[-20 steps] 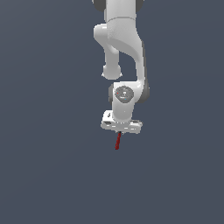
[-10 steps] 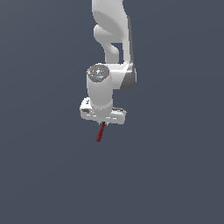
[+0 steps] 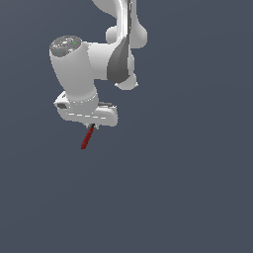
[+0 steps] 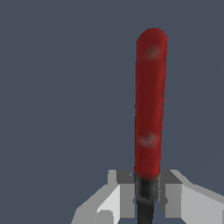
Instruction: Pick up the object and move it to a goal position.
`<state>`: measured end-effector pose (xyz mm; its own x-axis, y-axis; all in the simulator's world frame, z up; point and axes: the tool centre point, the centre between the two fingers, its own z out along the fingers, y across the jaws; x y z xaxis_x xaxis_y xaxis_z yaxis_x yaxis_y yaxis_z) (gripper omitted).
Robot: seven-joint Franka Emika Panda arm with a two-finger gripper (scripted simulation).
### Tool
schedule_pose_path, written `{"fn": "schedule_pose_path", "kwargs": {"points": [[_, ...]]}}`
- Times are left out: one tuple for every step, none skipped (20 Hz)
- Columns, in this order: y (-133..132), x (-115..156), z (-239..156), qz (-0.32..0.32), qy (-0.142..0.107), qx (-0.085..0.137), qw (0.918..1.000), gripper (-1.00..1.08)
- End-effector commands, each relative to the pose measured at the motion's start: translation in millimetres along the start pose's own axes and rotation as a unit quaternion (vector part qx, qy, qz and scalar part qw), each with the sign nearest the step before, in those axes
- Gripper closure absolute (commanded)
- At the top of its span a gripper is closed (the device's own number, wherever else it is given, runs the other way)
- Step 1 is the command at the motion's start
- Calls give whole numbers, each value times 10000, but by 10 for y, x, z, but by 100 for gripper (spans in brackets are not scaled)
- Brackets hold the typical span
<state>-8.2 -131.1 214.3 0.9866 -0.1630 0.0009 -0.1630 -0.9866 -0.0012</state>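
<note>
Gripper (image 3: 92, 126), upper left of the exterior frame, pinching the red rod (image 3: 87, 139) by its black end; rod hangs tilted, nothing around it.

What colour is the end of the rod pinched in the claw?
Black; the rest of the rod is red. The wrist view shows it best.

Plain dark blue-grey backdrop (image 3: 197, 188), uniform and featureless, the same flat surface in the wrist view (image 4: 57, 87)

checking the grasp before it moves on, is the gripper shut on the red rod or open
Shut on it. In the wrist view the fingers press either side of the red rod's black end; the gripper carries it hanging below.
</note>
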Motion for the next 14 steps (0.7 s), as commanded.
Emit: {"fn": "schedule_pose_path", "kwargs": {"points": [[183,27,-183,-7,-5,1,10000,108],[241,39,-243,-9,-5,-2,10000,108],[297,51,-297,-9,-5,-2,10000,108],[347,61,-346,-9,-5,-2,10000,108],[391,71,-389,-9,-5,-2,10000,108],[430,80,-426,-9,-5,-2,10000,108],[459,88,-459,-10,-5,-5,10000,108],[487,96,-485,-10,-5,-5,10000,108],[510,103,-507,-10,-5,-5,10000,108],[527,109,-523,-10,-5,-5,10000,108],[539,114,-534,-10,-5,-5,10000,108],[546,118,-541,-10,-5,-5,10000,108],[550,121,-544,-10,-5,-5,10000,108],[551,122,-545,-10,-5,-5,10000,108]]}}
